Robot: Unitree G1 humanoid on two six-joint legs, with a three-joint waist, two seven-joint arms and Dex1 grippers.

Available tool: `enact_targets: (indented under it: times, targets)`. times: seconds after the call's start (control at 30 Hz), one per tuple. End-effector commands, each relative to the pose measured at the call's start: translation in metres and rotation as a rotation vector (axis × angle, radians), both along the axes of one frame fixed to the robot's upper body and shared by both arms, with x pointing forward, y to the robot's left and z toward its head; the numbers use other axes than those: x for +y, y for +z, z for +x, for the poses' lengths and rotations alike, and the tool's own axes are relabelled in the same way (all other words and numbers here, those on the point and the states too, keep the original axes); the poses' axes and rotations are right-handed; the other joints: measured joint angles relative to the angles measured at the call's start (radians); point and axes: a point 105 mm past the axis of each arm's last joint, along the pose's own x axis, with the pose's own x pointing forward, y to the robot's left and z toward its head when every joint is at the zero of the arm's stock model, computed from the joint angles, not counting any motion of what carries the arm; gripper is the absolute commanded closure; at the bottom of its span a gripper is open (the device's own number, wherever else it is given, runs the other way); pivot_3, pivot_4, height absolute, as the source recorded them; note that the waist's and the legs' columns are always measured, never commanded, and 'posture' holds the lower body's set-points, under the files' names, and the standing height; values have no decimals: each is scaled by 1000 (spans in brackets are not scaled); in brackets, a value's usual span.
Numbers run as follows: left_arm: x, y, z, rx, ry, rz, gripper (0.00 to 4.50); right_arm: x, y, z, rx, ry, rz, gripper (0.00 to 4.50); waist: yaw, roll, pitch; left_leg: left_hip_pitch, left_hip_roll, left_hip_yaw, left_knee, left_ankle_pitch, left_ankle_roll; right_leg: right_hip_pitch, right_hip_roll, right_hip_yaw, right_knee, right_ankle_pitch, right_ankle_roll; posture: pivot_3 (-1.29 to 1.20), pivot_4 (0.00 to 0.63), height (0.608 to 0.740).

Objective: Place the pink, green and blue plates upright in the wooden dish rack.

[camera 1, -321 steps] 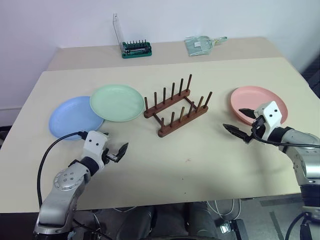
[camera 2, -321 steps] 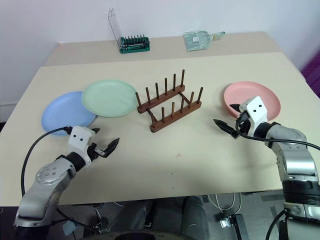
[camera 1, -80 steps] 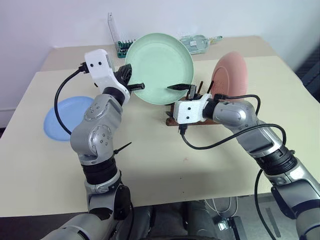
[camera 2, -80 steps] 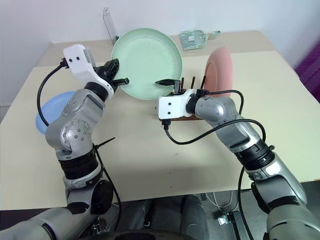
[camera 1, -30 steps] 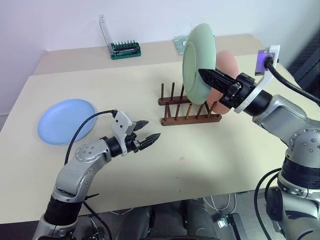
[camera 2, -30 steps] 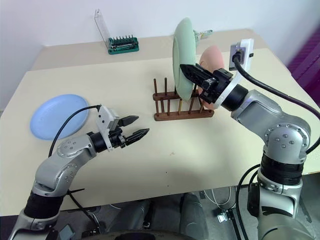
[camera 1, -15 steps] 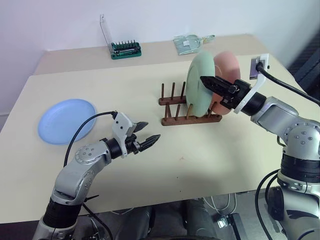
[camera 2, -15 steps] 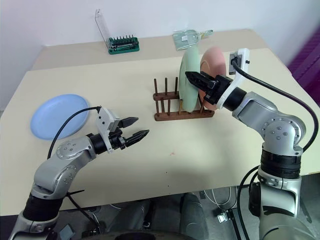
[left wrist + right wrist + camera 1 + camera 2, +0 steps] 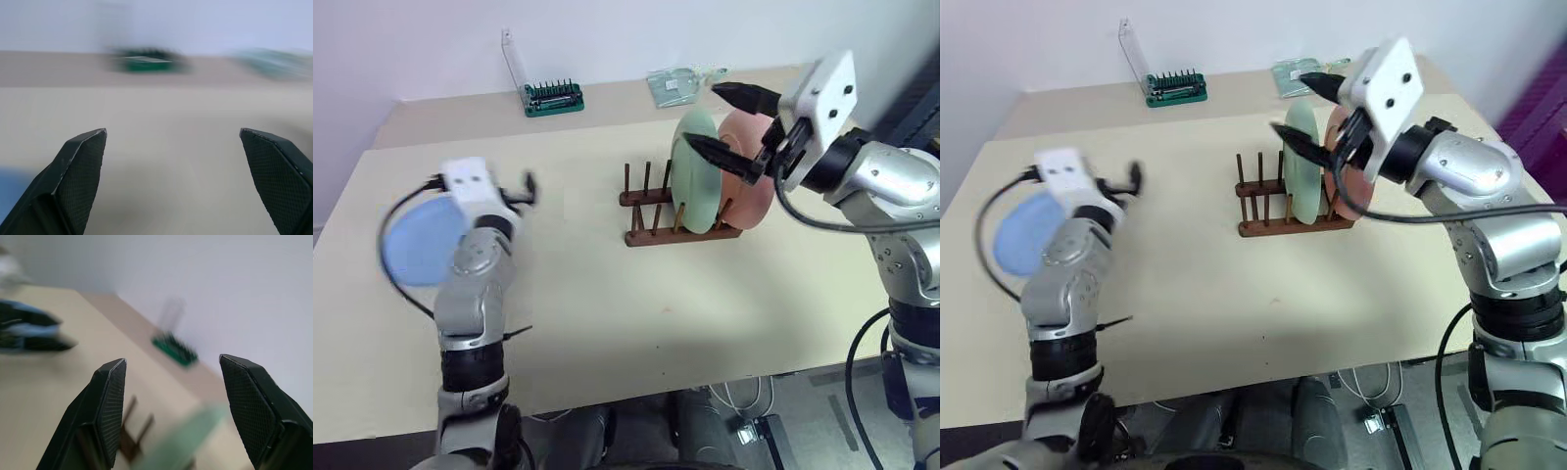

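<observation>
from the head views we've got the green plate (image 9: 693, 171) and pink plate (image 9: 751, 166) standing upright in the wooden dish rack (image 9: 680, 223), our right gripper (image 9: 729, 122) spread open just above the green one with nothing in it, so the blue plate (image 9: 411, 245) flat on the table looks like the next job. in the left wrist view our left gripper (image 9: 173, 181) is wide apart and empty over bare table, with the blue plate off beside its arm, so it probably needs to swing over and get under the rim. the right wrist view shows those fingers (image 9: 110, 396) apart too, green rim just below them.

No readable text or labels.
</observation>
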Motion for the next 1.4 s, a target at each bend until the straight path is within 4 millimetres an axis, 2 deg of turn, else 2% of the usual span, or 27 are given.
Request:
enact_targets:
  times: [0.03, 0.17, 0.3, 0.4, 0.47, 0.5, 0.53, 0.57, 0.63, 0.73, 0.8, 0.83, 0.87, 0.9, 0.97, 1.03, 1.07, 1.13, 1.17, 1.27, 1.4]
  targets:
    - [53, 9, -38, -2, 396, -13, 23, 27, -13, -14, -16, 125, -66, 1437, 3, -1, 0, -1, 0, 1, 0, -1, 0, -2, 0, 0, 0, 0, 0, 0, 150, 738]
    - [73, -14, -60, 133, 551, -117, 23, 44, -35, -20, 34, 215, -106, 1437, 22, -3, -1, -3, 0, 2, 2, -1, 0, -4, -1, 0, 1, 0, 0, 0, 150, 738]
    - [78, -26, -70, 230, 588, -134, 23, 50, -52, -28, 91, 287, -138, 1437, 34, -6, -1, -3, 0, 2, 3, -1, -1, -3, 0, -1, 2, 1, -1, 0, 150, 738]
    - [71, -61, -66, 374, 511, -250, 23, 56, -75, -35, 119, 329, -203, 1437, 30, -6, -2, -1, 0, 2, 2, -1, -1, -1, 0, -1, 2, 1, -1, 0, 150, 738]
    - [63, -78, -59, 456, 426, -302, 23, 59, -83, -36, 123, 334, -217, 1437, 29, -6, -2, -1, 0, 2, 2, -1, -1, -2, 0, -1, 2, 1, -1, 0, 150, 738]
    - [62, -79, -56, 433, 398, -328, 23, 61, -87, -37, 127, 335, -216, 1437, 27, -6, -2, -1, 0, 2, 2, -1, -1, -2, 1, -1, 2, 1, -1, 0, 150, 738]
    - [63, -79, -56, 439, 397, -325, 536, 63, -90, -38, 134, 335, -213, 1437, 27, -6, -2, -1, 1, 2, 2, 0, -1, -3, 1, -1, 3, 1, -1, 0, 150, 738]
    - [65, -80, -57, 433, 408, -355, 792, 63, -93, -38, 139, 329, -214, 1437, 28, -6, -2, -1, 1, 2, 2, 0, -1, -3, 1, -1, 3, 1, -1, 0, 150, 738]
    - [67, -85, -59, 441, 426, -407, 1708, 62, -97, -37, 143, 310, -209, 1437, 29, -7, -2, -1, 1, 2, 2, 0, -2, -3, 1, -1, 2, 1, -2, 0, 150, 738]
    - [67, -84, -56, 426, 421, -429, 3373, 60, -100, -32, 133, 264, -210, 1437, 29, -7, -2, -1, 1, 2, 2, 0, -2, -3, 1, -1, 2, 1, -2, 0, 150, 738]
    - [65, -78, -48, 408, 376, -397, 4331, 58, -100, -29, 126, 238, -204, 1437, 31, -7, -2, -1, 1, 2, 2, 0, -2, -3, 1, -1, 3, 2, -2, 0, 150, 738]
    - [60, -70, -40, 375, 325, -372, 4464, 57, -100, -26, 118, 223, -208, 1437, 31, -7, -2, 0, 1, 2, 2, 0, -2, -2, 1, -1, 3, 2, -2, 0, 150, 738]
    - [53, -54, -29, 311, 259, -320, 4464, 56, -100, -24, 123, 215, -213, 1437, 32, -7, -2, 0, 1, 2, 2, 0, -3, -2, 1, -1, 3, 2, -2, 0, 150, 738]
    - [43, -29, -17, 215, 180, -220, 4464, 54, -99, -20, 125, 200, -213, 1437, 33, -7, -2, 0, 1, 2, 2, 0, -3, -2, 1, -1, 3, 2, -2, 0, 150, 738]
    - [15, 25, -4, -15, 22, -59, 4500, 52, -93, -12, 90, 161, -224, 890, 33, -8, -2, -1, 1, 2, 3, 0, -3, -2, 1, -2, 2, 2, -2, 0, 150, 738]
    - [-6, 55, -4, -165, -79, 8, 4500, 51, -87, -6, 23, 131, -241, 129, 30, -8, -2, -1, 1, 2, 3, 0, -3, -2, 1, -2, 2, 2, -3, 0, 150, 738]
    - [-16, 66, -4, -217, -130, 36, 4500, 53, -83, -2, -26, 113, -252, 53, 27, -8, -2, -1, 1, 2, 3, 0, -3, -2, 0, -2, 2, 2, -3, 0, 150, 738]
    - [-33, 78, -5, -276, -206, 70, 4500, 56, -78, 5, -123, 82, -295, 53, 20, -7, -2, -1, 1, 3, 2, 0, -2, -3, 1, -2, 1, 2, -3, 0, 150, 738]
    - [-48, 85, -5, -306, -276, 74, 4500, 59, -73, 15, -219, 45, -355, 53, 12, -7, -2, -1, 1, 4, 1, 0, -2, -4, 1, -1, 2, 2, -3, 0, 150, 738]
    - [-76, 97, -6, -348, -405, 66, 4500, 63, -65, 38, -393, -33, -467, 53, -7, -7, -2, -1, 3, 7, 0, 0, -3, -7, 1, -1, 3, 3, -3, 0, 150, 738]
    - [-93, 103, -10, -372, -487, 32, 4500, 65, -66, 53, -483, -60, -541, 53, -6, -7, -2, -2, 3, 7, 0, 0, -3, -9, 1, -1, 3, 3, -4, 0, 150, 738]
